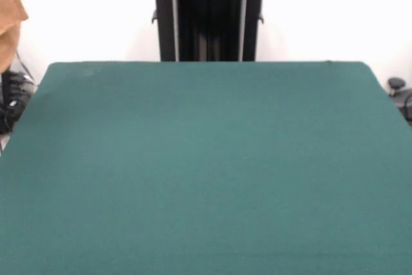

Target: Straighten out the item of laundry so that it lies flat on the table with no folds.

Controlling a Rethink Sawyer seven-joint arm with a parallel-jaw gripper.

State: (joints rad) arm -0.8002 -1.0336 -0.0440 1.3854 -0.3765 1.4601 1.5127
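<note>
Front view shows the large rectangular table covered in dark green felt-like cloth (206, 172) filling most of the picture, with no laundry lying on its surface. The only cloth of the right colour is a piece of orange-tan fabric (9, 11) hanging at the upper left edge, off the table and beyond its far left corner; it is cut off by the frame, so I cannot tell whether it is the small terry-cloth towel of the task or something else, nor what holds it up.

Neither the arm nor its gripper appears; only the black pedestal column (209, 20) stands behind the table's far edge, so the gripper's opening cannot be told.

If that fabric is the towel, my judgement is that it will be light, limp and soft, sagging under its own weight and folding wherever it is not supported. Terry loops should grip the felt rather than slide, so dragging it may bunch it up. A hemmed edge or corner would be the firmest place to pinch, lifting and laying it down rather than pushing. No straightening can begin until the towel is on the table.
</note>
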